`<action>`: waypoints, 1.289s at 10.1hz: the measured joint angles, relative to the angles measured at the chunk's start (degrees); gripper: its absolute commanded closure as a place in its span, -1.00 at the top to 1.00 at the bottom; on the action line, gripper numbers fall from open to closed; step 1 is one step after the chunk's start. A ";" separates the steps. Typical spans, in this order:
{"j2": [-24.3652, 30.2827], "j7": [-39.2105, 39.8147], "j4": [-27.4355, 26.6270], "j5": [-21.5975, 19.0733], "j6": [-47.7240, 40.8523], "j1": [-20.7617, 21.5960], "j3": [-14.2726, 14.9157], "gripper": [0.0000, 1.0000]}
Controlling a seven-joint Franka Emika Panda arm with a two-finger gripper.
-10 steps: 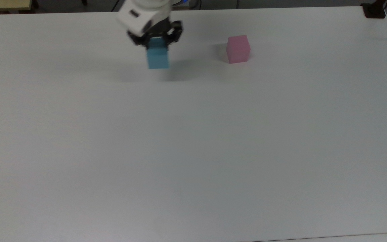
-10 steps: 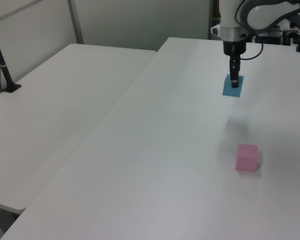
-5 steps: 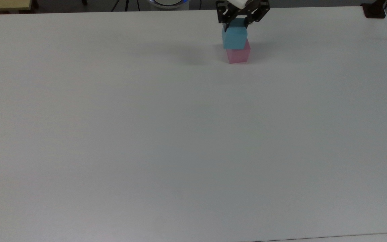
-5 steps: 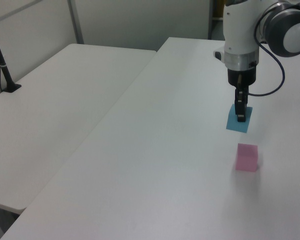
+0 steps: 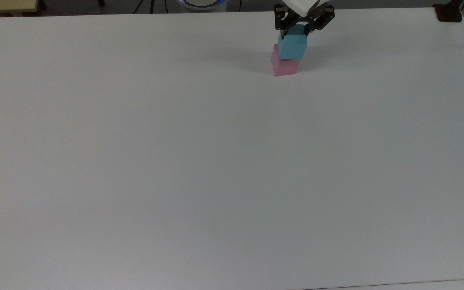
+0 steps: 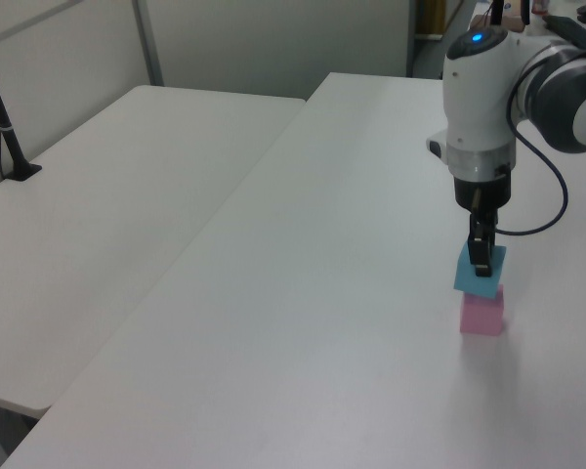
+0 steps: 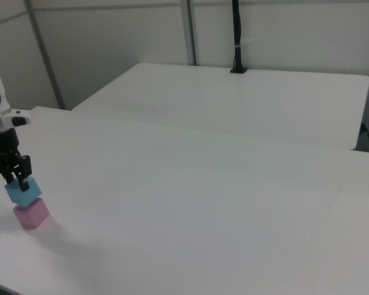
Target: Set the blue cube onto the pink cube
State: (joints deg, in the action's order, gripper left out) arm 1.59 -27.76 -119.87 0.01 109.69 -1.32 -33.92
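While pincer [image 5: 296,28] grips blue cube [image 5: 292,46] over pink cube [image 5: 284,67], upper frame: slightly offset, needs centring before release.

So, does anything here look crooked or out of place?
Yes. The blue cube, held in the gripper, sits on the pink cube turned out of line with it. In the top view its edges do not match the pink cube's, and it overhangs toward the top view's right.

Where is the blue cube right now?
The blue cube sits directly above the pink cube, near the top view's far edge right of centre, gripped by the tool.
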 measured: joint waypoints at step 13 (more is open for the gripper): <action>0.81 -1.55 11.62 0.18 -11.42 -5.99 1.20 1.00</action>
State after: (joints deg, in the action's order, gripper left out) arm 2.40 -29.31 -108.25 0.19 98.27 -7.31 -32.72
